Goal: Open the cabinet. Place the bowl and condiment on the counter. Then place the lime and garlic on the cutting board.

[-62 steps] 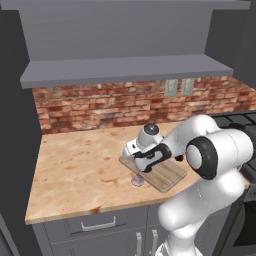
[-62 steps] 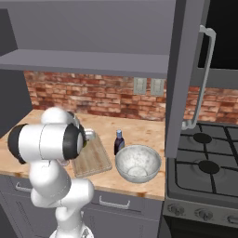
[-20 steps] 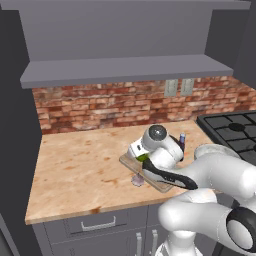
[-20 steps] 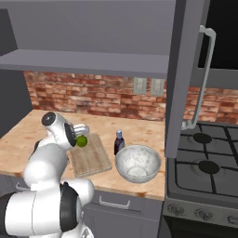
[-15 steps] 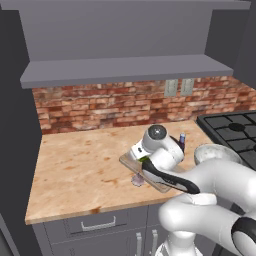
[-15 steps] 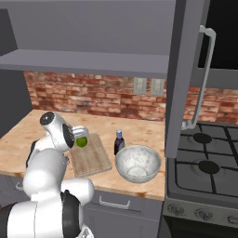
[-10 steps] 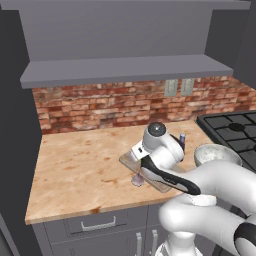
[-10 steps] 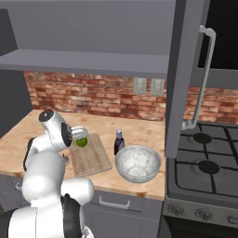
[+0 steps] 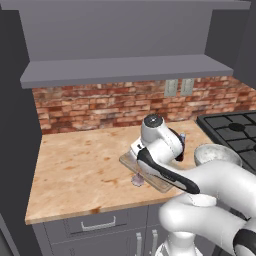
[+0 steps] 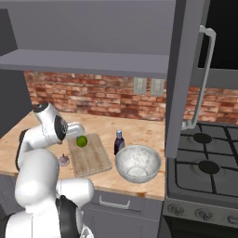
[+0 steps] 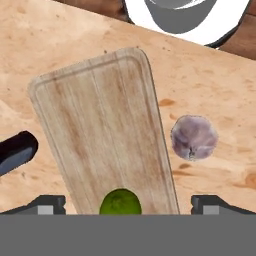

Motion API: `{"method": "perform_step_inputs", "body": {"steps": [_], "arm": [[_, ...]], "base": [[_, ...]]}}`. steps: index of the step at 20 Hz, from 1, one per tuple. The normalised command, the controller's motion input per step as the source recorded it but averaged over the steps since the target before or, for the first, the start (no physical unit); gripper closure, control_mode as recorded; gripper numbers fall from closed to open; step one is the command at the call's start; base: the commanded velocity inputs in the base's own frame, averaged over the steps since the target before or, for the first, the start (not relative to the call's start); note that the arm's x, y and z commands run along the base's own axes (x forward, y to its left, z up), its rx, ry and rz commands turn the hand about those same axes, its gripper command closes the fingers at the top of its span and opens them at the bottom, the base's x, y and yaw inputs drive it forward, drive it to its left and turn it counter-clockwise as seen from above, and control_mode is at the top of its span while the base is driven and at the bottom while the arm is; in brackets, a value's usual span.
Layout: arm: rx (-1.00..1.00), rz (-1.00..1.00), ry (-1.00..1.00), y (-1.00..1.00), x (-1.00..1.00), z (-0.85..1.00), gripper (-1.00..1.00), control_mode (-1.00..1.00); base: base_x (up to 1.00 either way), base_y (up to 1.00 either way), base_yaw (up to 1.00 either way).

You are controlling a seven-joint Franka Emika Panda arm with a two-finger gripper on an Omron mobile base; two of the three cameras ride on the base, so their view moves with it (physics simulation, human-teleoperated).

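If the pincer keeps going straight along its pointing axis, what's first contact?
Probably the cutting board: the open pincer looks down on it, with the lime lying between the fingertips. Depth is unclear.

Even, flat rendered light — soft shadows, no glare, slightly coarse.

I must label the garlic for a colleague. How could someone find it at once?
Find the light tan wood-look counter, then the rectangular wooden cutting board on it. The small pale lilac garlic bulb lies on the counter just beside the board's long edge; the green lime sits on the board.
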Motion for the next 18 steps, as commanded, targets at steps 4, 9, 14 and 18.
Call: {"method": "perform_step_inputs", "body": {"steps": [4, 9, 14, 18], "arm": [[-0.01, 0.0, 0.0, 0.06, -0.4, -0.04, -1.0, -1.0], [-0.02, 0.0, -0.03, 0.08, -0.4, -0.06, -1.0, -1.0], [-0.03, 0.0, -0.07, 0.03, -0.3, -0.01, -1.0, -1.0], [0.0, 0.0, -0.02, 0.0, -0.01, 0.0, -1.0, -1.0]], "base": [[0.0, 0.0, 0.0], [0.0, 0.0, 0.0], [0.0, 0.0, 0.0], [0.0, 0.0, 0.0]]}}
